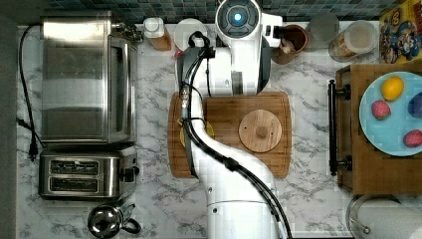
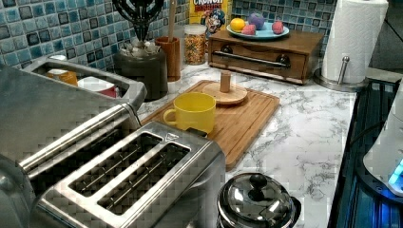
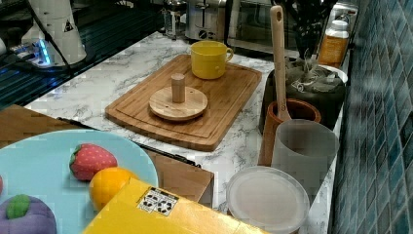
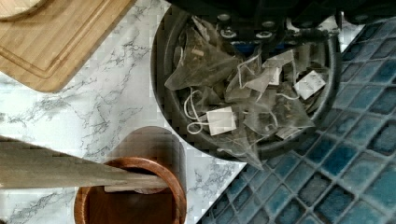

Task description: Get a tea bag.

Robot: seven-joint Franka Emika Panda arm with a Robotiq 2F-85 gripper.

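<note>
Wrist view: wooden holder (image 4: 130, 196) with spoon handle (image 4: 60, 170) nearest the camera, standing on the marble desk (image 4: 93, 102). Beyond it, dark bowl (image 4: 161, 93) heaped with tea bags (image 4: 233, 100), against the blue tile wall. The hand (image 4: 268, 30) hangs directly over the bags, fingers dipped among them; grip is closed.

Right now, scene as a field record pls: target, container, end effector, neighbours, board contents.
target: tea bags, pyramid type with strings and paper tags
container: dark round jar, open, heaped full
end effector: above the jar mouth in the left view; nothing held that I can see
neighbours: brown utensil holder with wooden spoon beside the jar
board contents: yellow mug, wooden lid on cutting board
</note>
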